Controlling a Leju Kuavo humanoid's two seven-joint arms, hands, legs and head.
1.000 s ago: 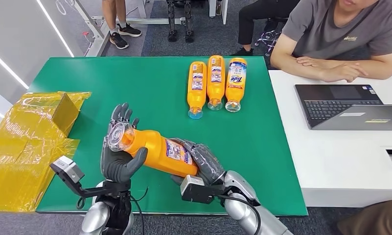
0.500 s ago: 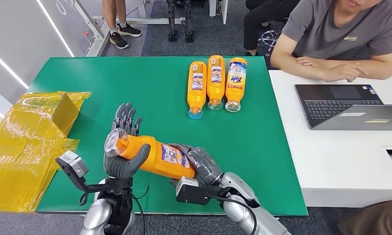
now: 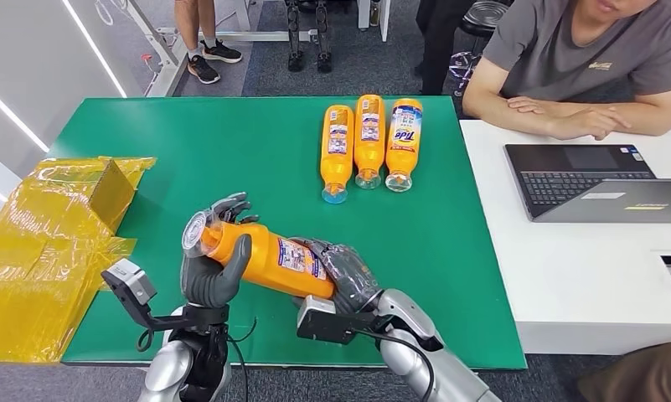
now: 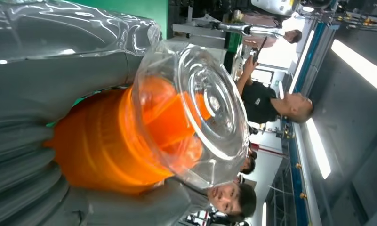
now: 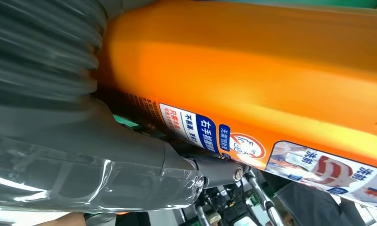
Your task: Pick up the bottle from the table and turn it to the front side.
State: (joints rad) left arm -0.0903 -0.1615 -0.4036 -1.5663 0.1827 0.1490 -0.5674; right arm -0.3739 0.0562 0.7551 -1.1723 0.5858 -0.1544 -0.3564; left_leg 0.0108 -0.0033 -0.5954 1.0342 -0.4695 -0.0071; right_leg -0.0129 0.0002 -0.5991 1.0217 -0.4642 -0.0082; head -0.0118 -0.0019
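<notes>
left hand (image 3: 214, 266) is gripping the neck of the orange detergent bottle (image 3: 269, 260), fingers curled around | right hand (image 3: 345, 275) is clasping its base above the green table (image 3: 231, 151)

We see a glossy orange plastic bottle (image 3: 269, 260) with a clear cap (image 4: 196, 110). The table (image 3: 231, 151) looks matt green. Crinkly yellow film (image 3: 38, 243) shines beside it.

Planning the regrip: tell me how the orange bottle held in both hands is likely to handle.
The orange bottle looks rigid: it spans from the left hand to the right hand without sagging. Its glossy plastic and smooth label probably make it slippery. Its rounded body would likely roll if laid down, like the three bottles lying on the table.
</notes>
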